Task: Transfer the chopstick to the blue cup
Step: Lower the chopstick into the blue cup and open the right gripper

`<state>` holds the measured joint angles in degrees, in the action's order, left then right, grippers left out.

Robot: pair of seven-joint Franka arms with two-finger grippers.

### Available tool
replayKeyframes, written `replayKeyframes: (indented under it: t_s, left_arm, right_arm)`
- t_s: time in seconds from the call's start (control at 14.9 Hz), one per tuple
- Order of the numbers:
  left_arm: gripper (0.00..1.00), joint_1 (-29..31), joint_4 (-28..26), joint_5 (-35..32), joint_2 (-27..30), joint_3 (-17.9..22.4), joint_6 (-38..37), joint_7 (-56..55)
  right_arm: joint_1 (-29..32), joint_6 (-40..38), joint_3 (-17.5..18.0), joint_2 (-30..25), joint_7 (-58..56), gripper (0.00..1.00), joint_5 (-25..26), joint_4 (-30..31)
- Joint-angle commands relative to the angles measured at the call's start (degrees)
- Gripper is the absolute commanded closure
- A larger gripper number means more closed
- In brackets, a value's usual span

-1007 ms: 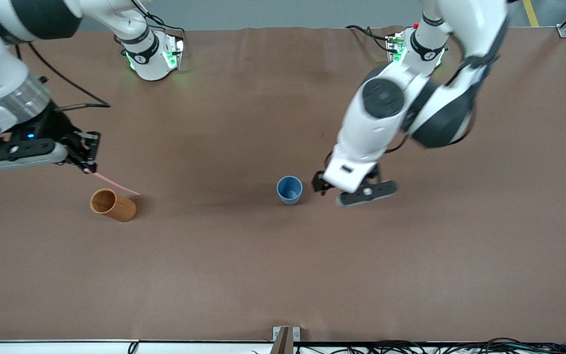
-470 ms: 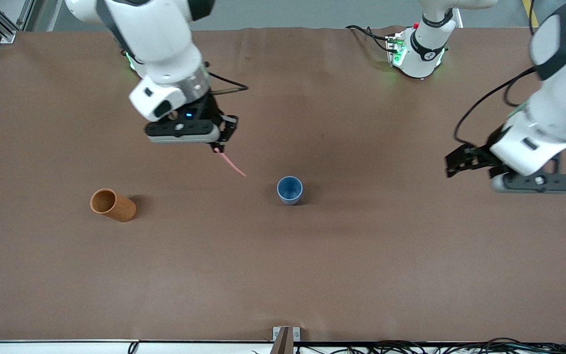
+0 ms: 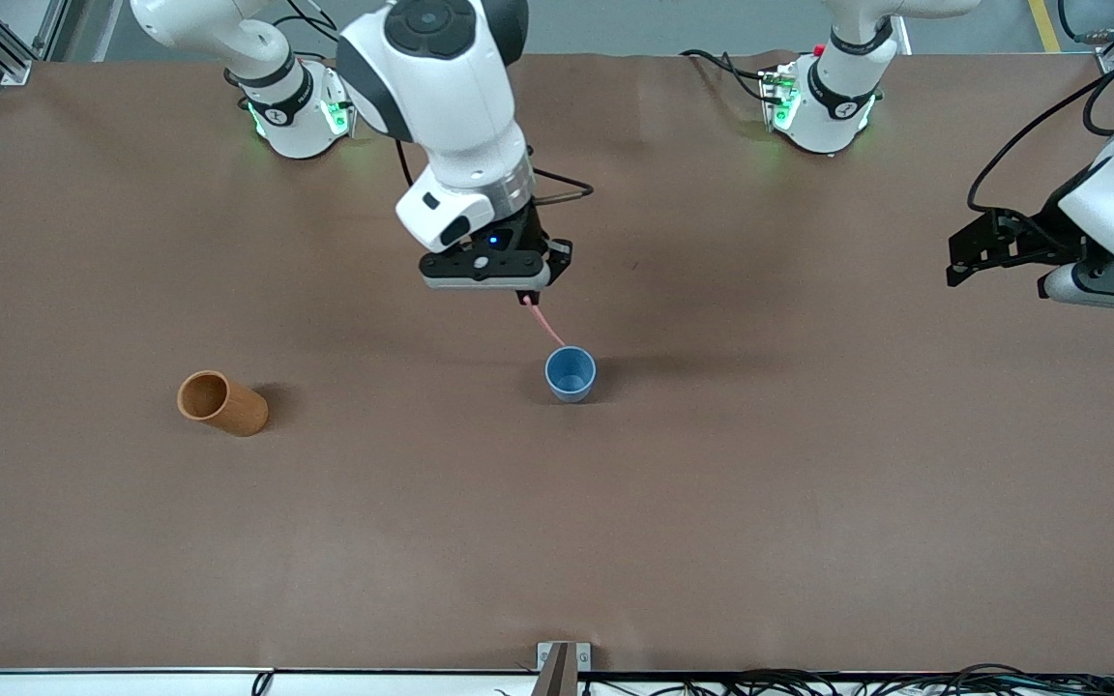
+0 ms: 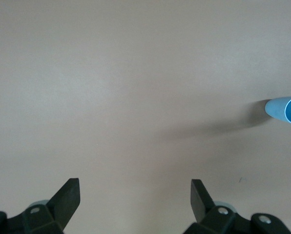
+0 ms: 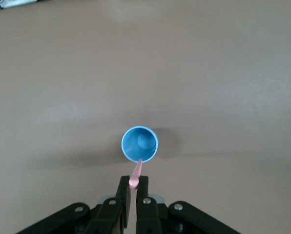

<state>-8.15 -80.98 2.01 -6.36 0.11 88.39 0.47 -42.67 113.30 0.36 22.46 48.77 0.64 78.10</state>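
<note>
The pale pink chopstick (image 3: 545, 324) hangs slanted from my right gripper (image 3: 525, 298), which is shut on its upper end. Its lower tip reaches the rim of the blue cup (image 3: 571, 373), which stands upright mid-table. In the right wrist view the chopstick (image 5: 135, 172) points from the right gripper (image 5: 134, 182) toward the blue cup (image 5: 139, 143). My left gripper (image 3: 965, 259) is open and holds nothing, up over the left arm's end of the table. The left wrist view shows the left gripper (image 4: 135, 187) with its fingers wide apart over bare table and the blue cup (image 4: 285, 109) at the picture's edge.
An orange-brown cylindrical cup (image 3: 221, 402) stands upright toward the right arm's end of the table. The brown table (image 3: 615, 522) spreads around both cups. Cables (image 3: 808, 682) run along the table's near edge.
My right arm has carried the chopstick from above the orange-brown cup across to the blue cup. The left arm has pulled away from the blue cup toward its own end of the table.
</note>
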Motion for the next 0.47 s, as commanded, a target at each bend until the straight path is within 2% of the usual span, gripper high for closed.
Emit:
replayKeyframes:
  t_s: [0.0,0.2,0.4]
  left_arm:
    - [0.00,0.7,-0.9,-0.1,1.5,-1.2,0.0,0.8]
    - [0.00,1.0,-1.0,-0.3,1.4,-2.1,0.1,0.9]
    - [0.00,1.1,-0.9,-0.3,1.1,-2.1,0.1,1.0]
  right_arm:
    - [-1.3,1.5,-0.6,1.6,1.1,0.98,0.2,-1.6]
    - [-2.0,2.3,-0.7,3.2,1.1,0.97,0.7,-1.5]
    - [-2.9,2.8,-0.7,5.4,1.5,0.96,5.3,-1.3]
